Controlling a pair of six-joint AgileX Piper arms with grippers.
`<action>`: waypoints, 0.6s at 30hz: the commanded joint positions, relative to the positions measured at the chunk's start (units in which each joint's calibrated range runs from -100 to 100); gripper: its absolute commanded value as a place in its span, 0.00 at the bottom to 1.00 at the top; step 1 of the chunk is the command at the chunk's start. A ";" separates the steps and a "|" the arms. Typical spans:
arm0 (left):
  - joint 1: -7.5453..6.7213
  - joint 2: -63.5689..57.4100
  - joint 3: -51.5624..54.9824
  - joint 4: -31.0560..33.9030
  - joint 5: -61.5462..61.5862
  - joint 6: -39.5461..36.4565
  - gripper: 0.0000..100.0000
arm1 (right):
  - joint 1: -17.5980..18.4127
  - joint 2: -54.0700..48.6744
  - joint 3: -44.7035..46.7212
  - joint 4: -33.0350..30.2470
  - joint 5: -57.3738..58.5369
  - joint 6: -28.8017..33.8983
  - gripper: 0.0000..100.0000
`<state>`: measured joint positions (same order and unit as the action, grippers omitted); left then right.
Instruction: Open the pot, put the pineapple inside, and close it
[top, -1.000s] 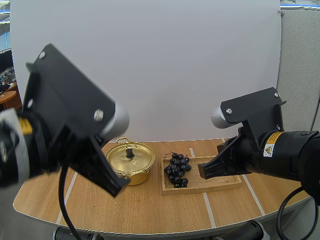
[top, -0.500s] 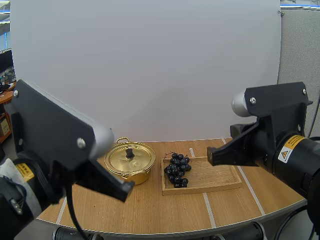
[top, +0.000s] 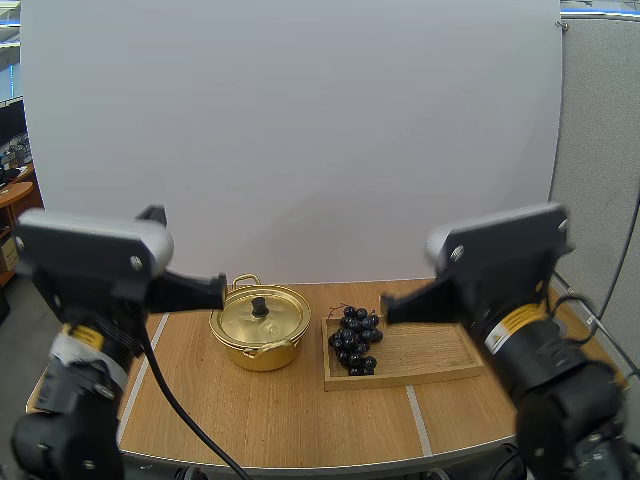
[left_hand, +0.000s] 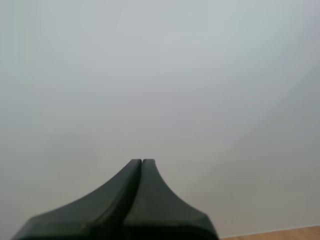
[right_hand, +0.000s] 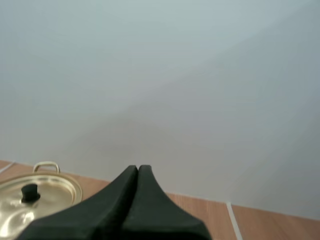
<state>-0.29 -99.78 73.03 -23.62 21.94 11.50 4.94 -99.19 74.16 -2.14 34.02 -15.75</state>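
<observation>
Mid-left, the left hand, fingers pressed together, hangs beside the lidded pot, drawing back. Right of centre, grapes, not a pineapple, lie on the tray. The right hand, likewise pressed together, hovers at their right.

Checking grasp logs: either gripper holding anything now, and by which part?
Nothing held: left gripper and right gripper are both shut on nothing. The lid is on the pot.

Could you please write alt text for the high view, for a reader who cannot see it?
A gold pot with its lid on sits on a wooden table, beside a wooden tray holding a bunch of dark grapes. The left pincer and right pincer are raised above the table at either side.
</observation>
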 joint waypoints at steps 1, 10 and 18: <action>-0.10 -0.10 18.67 -2.22 -20.44 -1.33 0.00 | -0.18 2.73 20.08 -2.53 -24.85 -0.27 0.00; -0.10 -0.10 26.97 -3.27 -20.28 -1.33 0.00 | -0.25 2.61 25.84 -0.25 -16.50 0.05 0.00; -0.03 -0.22 26.97 -2.91 2.85 -1.33 0.00 | -1.94 1.18 25.84 0.63 -4.36 0.07 0.00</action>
<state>-0.29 -99.67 99.70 -25.96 6.72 10.50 4.63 -96.51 99.84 -2.17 25.67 -15.75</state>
